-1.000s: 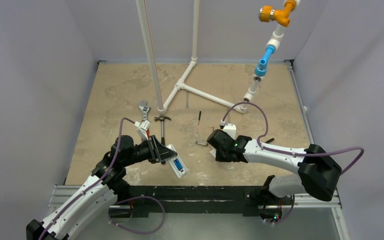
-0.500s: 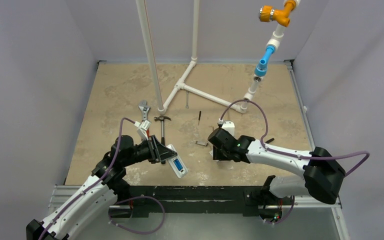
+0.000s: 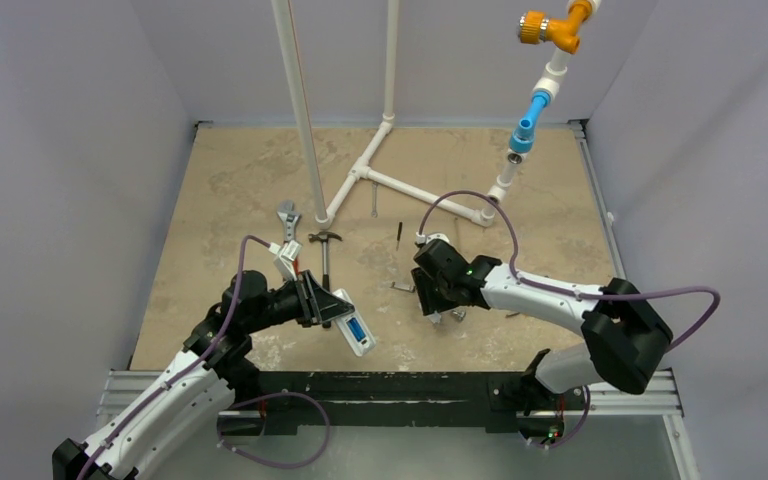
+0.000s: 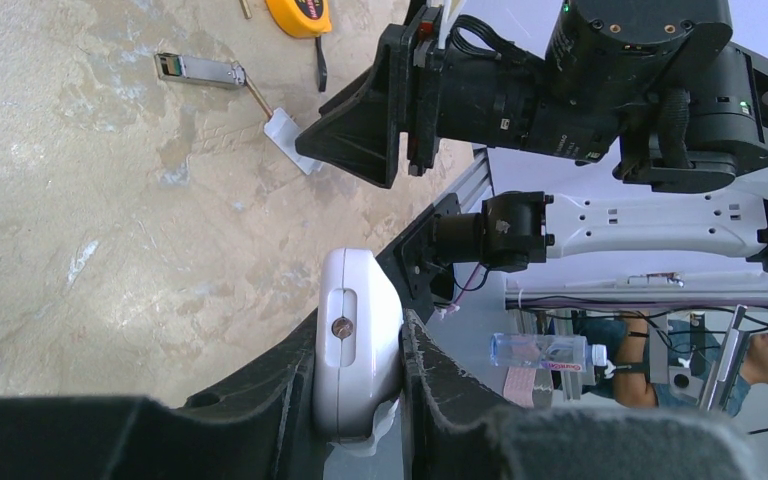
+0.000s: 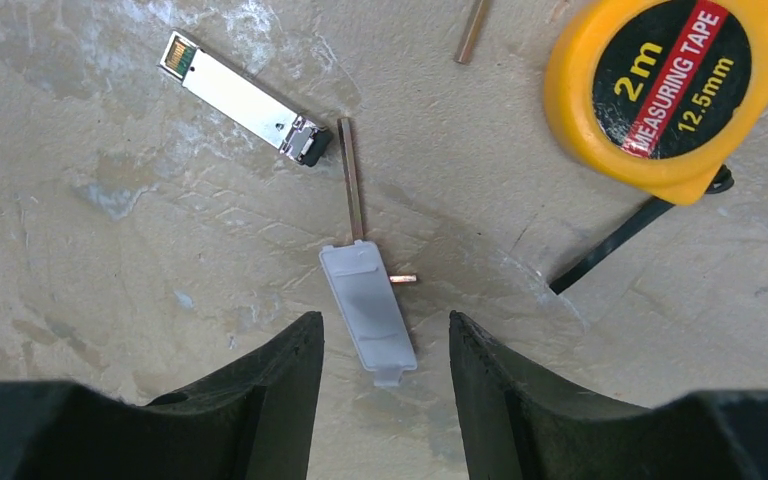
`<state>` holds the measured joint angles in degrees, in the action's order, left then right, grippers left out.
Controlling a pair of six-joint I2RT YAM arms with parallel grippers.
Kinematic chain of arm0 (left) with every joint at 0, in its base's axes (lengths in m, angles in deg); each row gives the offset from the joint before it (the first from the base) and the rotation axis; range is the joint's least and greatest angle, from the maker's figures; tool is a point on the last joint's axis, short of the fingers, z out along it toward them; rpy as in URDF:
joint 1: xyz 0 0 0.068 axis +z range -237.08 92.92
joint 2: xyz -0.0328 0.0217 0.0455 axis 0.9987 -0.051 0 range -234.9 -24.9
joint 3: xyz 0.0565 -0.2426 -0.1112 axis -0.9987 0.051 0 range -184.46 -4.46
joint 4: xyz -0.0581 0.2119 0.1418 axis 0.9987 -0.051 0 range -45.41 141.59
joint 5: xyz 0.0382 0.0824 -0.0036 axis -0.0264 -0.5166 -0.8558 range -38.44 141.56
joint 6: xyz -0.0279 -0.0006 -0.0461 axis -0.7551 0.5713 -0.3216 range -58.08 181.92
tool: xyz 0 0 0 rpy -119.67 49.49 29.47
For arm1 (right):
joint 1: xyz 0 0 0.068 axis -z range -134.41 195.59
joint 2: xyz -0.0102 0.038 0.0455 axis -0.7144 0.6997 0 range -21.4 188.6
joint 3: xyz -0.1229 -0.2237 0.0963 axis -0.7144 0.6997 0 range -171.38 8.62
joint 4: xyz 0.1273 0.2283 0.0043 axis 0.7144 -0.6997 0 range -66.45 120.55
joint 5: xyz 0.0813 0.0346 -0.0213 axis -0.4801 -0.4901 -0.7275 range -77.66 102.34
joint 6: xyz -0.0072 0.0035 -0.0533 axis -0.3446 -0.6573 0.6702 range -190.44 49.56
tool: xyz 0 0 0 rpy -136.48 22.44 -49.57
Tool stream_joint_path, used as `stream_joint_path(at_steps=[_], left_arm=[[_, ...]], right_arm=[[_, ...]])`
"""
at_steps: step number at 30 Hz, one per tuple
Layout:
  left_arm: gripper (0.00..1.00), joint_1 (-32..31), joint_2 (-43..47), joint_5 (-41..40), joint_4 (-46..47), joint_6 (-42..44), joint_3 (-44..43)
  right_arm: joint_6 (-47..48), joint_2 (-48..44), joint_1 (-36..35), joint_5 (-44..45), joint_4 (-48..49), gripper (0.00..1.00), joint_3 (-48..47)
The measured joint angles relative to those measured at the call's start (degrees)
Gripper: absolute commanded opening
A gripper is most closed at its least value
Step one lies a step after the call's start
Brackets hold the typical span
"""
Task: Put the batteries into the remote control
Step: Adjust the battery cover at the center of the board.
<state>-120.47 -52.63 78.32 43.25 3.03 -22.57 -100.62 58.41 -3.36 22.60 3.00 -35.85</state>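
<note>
The white remote control [image 3: 357, 334] is tilted above the table's front edge, with my left gripper [image 3: 328, 308] shut on it. Blue from the batteries [image 3: 354, 328] shows in its open back. In the left wrist view the remote's rounded end [image 4: 358, 345] sits clamped between the left gripper's [image 4: 358, 320] two black fingers. My right gripper [image 3: 430, 306] hangs low over the table to the right. In the right wrist view the right gripper [image 5: 382, 322] stands open, with the near end of a flat grey-white cover piece [image 5: 368, 310] lying on the table between its tips, untouched.
A yellow tape measure [image 5: 675, 85], a silver module [image 5: 245, 100] and thin brass rods [image 5: 352, 190] lie just beyond the cover. A hammer [image 3: 326, 262], a wrench [image 3: 287, 216], a black rod [image 3: 398, 235] and a white pipe frame [image 3: 380, 180] lie farther back.
My right gripper has turned a little above the cover piece, and its jaws have spread apart. The left arm and the remote have not moved.
</note>
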Motion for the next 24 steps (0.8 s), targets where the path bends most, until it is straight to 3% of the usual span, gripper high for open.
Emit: stream_joint_path(at_steps=[24], left_arm=[[0.0,0.0,-0.1,-0.2,-0.4,0.0,0.0]], right_arm=[[3.7,4.3,0.7,-3.6,2.5,0.35,0.0]])
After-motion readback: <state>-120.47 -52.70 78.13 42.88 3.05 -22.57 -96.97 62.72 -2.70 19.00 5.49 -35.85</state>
